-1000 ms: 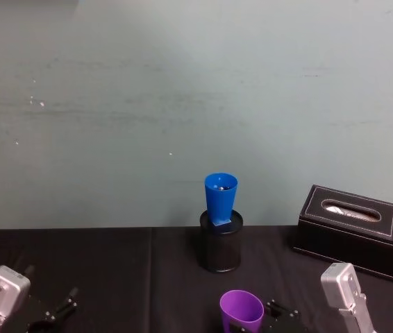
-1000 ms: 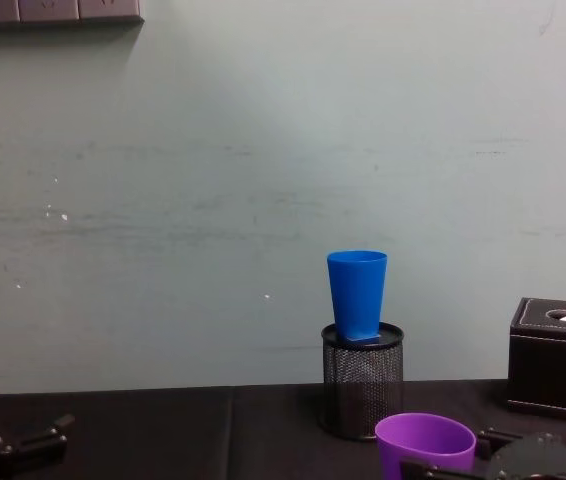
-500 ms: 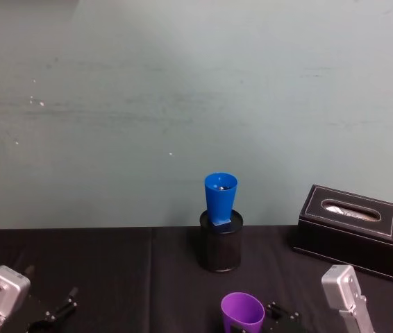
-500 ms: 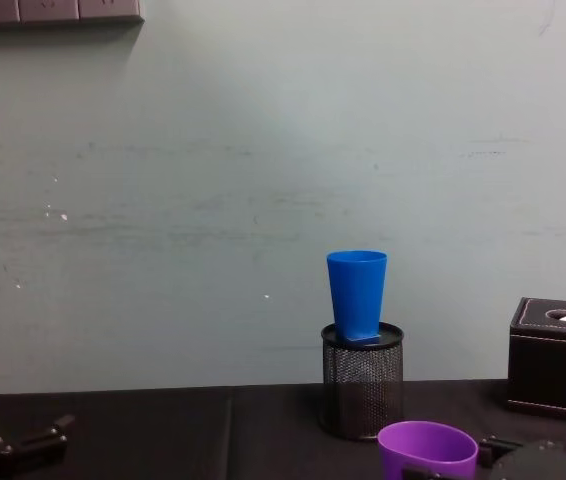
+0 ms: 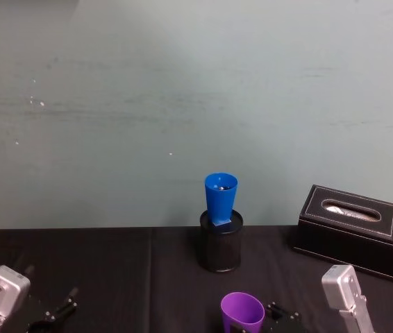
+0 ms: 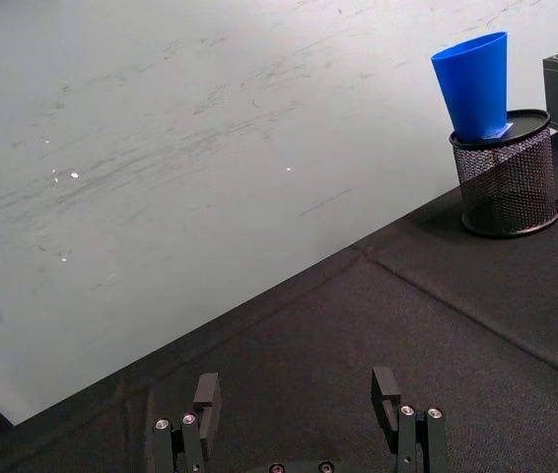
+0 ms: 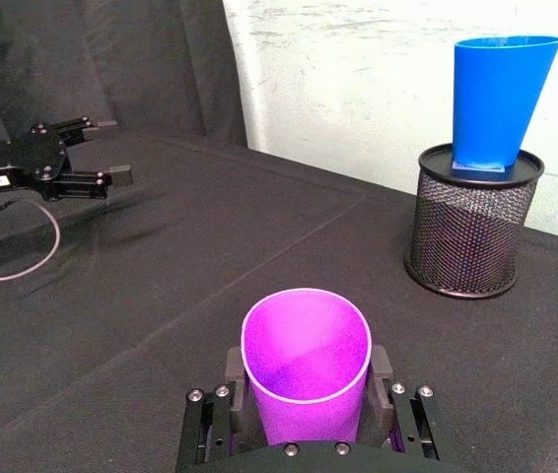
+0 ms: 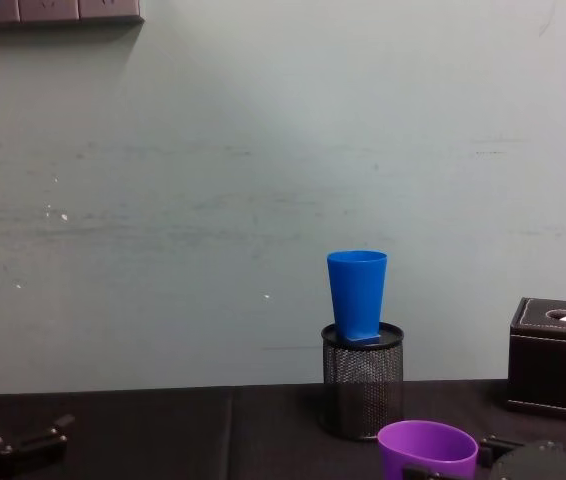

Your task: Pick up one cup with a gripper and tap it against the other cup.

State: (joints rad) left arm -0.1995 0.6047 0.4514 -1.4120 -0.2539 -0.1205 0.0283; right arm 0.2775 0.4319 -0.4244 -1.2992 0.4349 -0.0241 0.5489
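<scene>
Right wrist view, right claw (image 7: 307, 406) gripping purple cup (image 7: 306, 363)

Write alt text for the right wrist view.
The right gripper holds a purple cup upright between its fingers, above a black tablecloth. Beyond it, a blue cup stands on the top of a black mesh pen holder by a pale wall. Farther off, the left gripper rests open.

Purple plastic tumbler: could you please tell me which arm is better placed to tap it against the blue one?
Right: its claw holds the purple plastic tumbler, facing the blue plastic tumbler.
</scene>
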